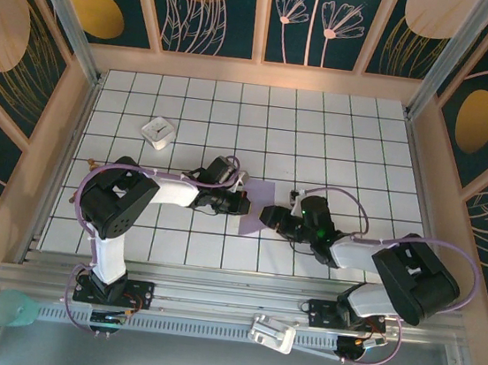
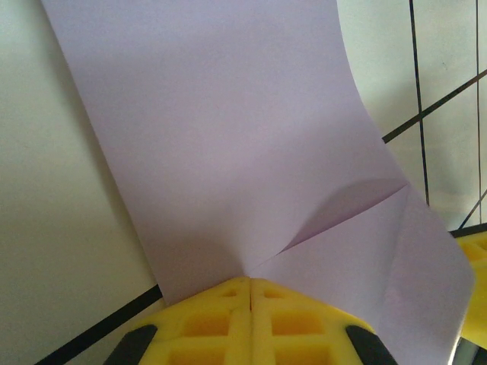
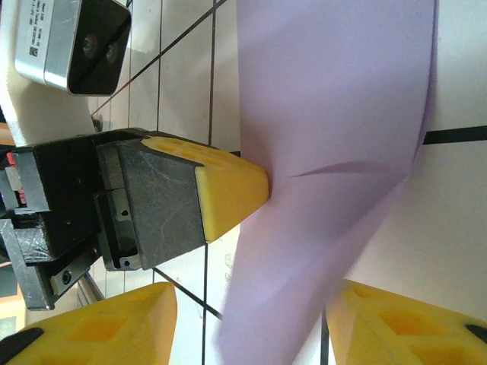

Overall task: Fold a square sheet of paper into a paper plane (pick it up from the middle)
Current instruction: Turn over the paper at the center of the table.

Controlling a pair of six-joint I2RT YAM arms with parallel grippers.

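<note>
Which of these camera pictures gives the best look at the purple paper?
The left wrist view: the purple paper spreads out close up, its creases plain, pinched by the shut left gripper. The right wrist view shows a blurrier strip with one crease; the top external view, a small patch between the arms.

Left arm (image 1: 117,203) and right arm (image 1: 415,279): white tubes, chunky black joints, thin purple cables (image 1: 348,193) looping alongside. Fingers (image 2: 209,323) are yellow blocks with a waffle grid, on black mounts (image 3: 61,198).
</note>
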